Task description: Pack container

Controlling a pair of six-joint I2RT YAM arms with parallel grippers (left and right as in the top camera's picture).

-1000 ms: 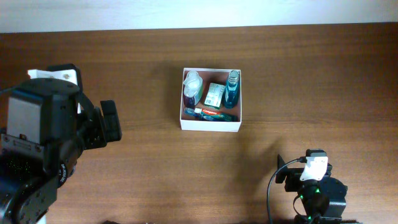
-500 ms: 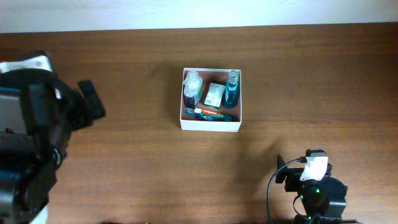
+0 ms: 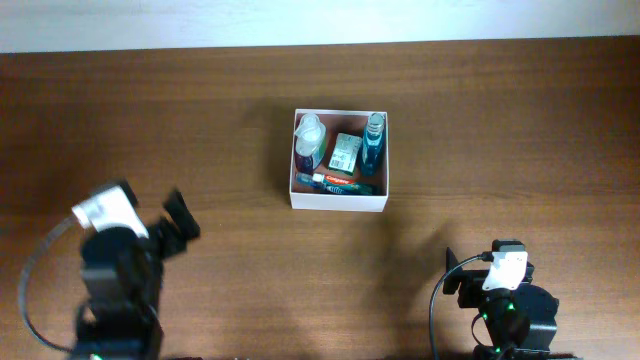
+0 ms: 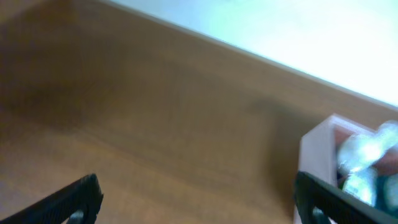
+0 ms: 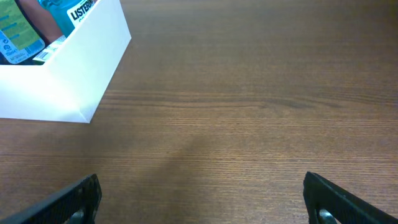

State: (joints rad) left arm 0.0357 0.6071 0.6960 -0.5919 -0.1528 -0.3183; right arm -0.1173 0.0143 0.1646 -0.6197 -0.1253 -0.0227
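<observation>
Left claw (image 4: 198, 199), spread wide & empty, has pulled back well apart from the box (image 3: 338, 201), so we reckon packing's done.

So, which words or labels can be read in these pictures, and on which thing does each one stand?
"LISTERI", cut off at the picture's edge: on the blue mouthwash bottle in the container, right wrist view.
Print on the green-white packet: too small to read.
Red label on the toothpaste tube, overhead view: too small to read.
Left wrist view: blurred, no text readable.
</observation>
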